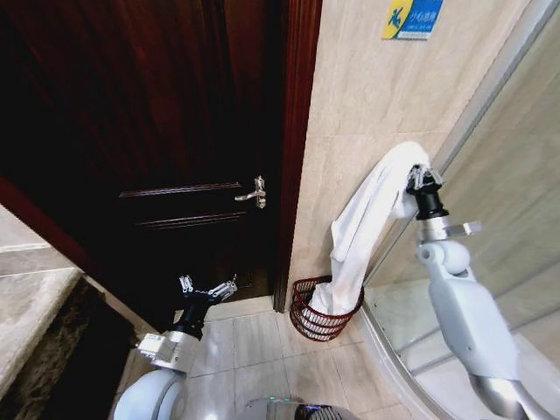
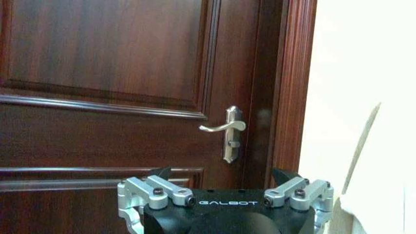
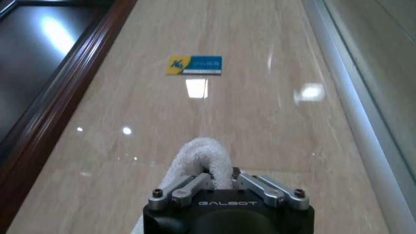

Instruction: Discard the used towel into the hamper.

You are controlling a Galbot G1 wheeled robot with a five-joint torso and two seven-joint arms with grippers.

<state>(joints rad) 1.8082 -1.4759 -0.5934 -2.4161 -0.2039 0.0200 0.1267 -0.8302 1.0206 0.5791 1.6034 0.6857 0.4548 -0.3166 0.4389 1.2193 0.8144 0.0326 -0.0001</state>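
towel hanging over the hamper

right claw point(image 1: 423, 178) pinches the towel point(image 1: 367, 223) top; its long axis drops toward 7 o'clock, tail already inside the hamper point(image 1: 322, 315). left claw point(image 1: 208, 289) idles open by the door point(image 1: 157, 131).

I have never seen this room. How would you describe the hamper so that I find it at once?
Start at the dark wooden door and go along the beige tiled wall on its right, down to the floor. There, beside the curved glass shower screen, stands the hamper, a small round basket of dark red wire. A white towel, held up by the right gripper, hangs down into it.
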